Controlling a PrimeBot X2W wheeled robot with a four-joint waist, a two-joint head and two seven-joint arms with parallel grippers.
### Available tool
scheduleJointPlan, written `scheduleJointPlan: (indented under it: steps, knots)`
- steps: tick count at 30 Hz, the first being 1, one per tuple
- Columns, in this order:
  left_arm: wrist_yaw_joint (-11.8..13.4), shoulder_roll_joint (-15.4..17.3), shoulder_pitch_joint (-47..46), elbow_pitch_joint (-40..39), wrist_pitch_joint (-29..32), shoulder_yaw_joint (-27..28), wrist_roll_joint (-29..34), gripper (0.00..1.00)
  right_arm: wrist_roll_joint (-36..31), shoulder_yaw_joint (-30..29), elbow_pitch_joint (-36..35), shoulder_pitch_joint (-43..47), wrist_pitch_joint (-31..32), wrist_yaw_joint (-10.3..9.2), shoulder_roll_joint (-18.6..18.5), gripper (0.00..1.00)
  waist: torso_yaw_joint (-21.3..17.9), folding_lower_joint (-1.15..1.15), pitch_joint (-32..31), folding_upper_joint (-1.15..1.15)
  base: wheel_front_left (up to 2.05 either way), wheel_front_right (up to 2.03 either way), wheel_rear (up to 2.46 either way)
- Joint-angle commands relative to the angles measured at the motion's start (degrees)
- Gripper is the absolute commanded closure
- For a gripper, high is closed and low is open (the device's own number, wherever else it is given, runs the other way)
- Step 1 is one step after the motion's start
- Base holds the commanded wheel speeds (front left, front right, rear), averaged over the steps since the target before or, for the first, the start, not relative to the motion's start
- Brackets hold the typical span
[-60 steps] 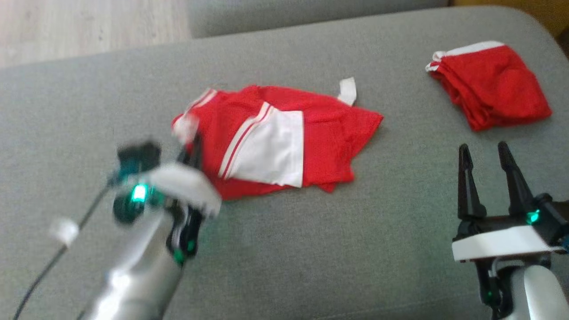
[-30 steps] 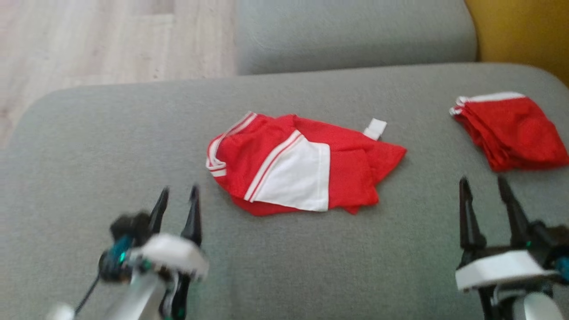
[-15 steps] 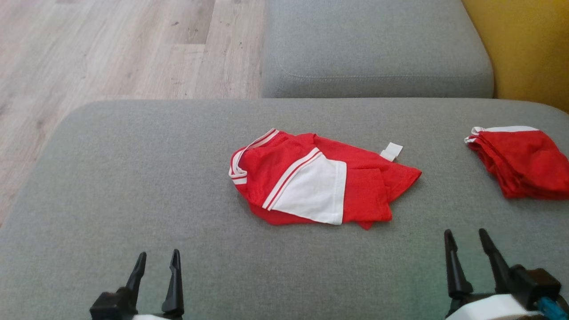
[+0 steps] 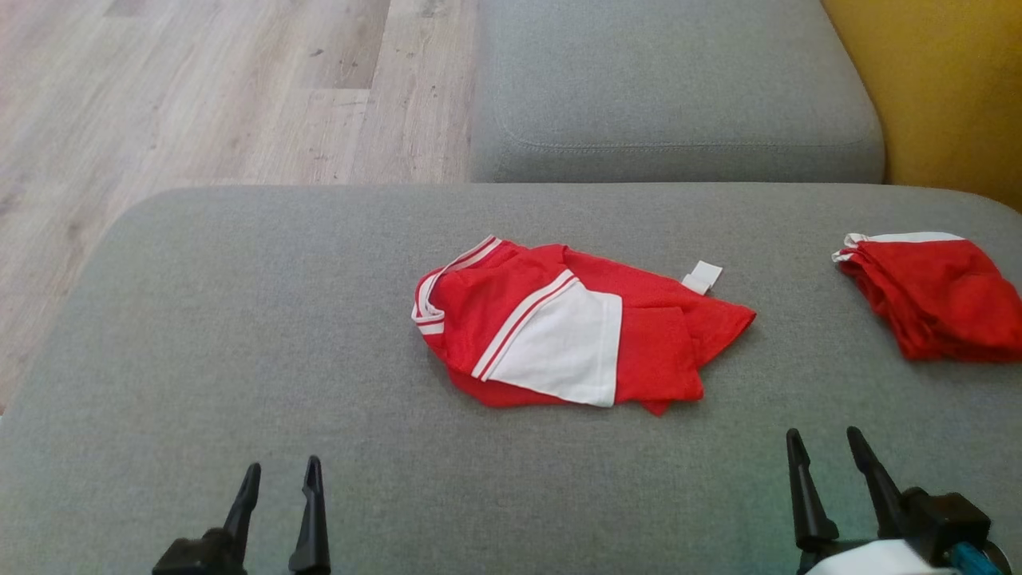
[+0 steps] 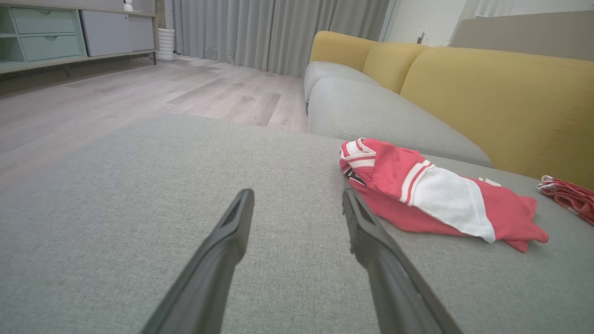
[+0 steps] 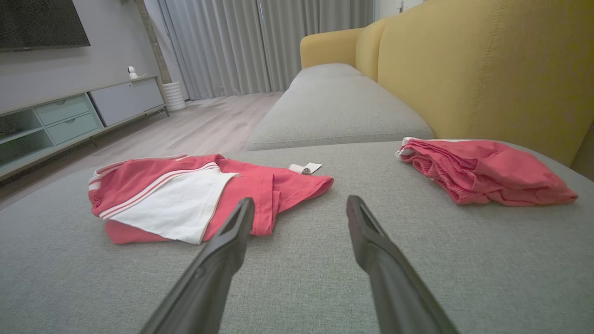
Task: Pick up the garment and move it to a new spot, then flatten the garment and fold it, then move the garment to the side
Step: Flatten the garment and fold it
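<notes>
A red garment with a white panel and white stripes (image 4: 575, 327) lies folded in the middle of the grey sofa cushion (image 4: 239, 335); it also appears in the left wrist view (image 5: 431, 190) and the right wrist view (image 6: 195, 195). My left gripper (image 4: 278, 473) is open at the lower left, well short of the garment, nothing between its fingers. My right gripper (image 4: 822, 441) is open at the lower right, also apart from it and holding nothing.
A second red garment with a white band (image 4: 930, 291) lies folded at the cushion's right edge. Another grey cushion (image 4: 671, 88) sits behind, a yellow backrest (image 4: 942, 80) at the right, wooden floor (image 4: 200, 88) at the far left.
My left gripper has let go of the garment's left edge and drawn back to the lower left. The head camera has tilted up, so the whole scene sits lower.
</notes>
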Motion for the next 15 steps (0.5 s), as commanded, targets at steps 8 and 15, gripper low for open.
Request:
scheduleJointPlan:
  steps: [8,15]
  knots:
    - [0.6,1.6,-2.0,-2.3,0.2,2.2,-0.4,0.0,-0.5,1.6,-1.0,-3.1,-0.6,0.42,-0.5,0.0,0.1,0.0,0.3,0.0,0.0,0.0,0.0]
    - [0.9,1.6,-2.2,-2.6,0.4,1.8,-0.3,0.0,-0.5,1.5,-0.8,-3.4,-0.6,0.42,-0.5,0.0,0.0,0.0,0.7,0.0,0.0,0.0,0.0]
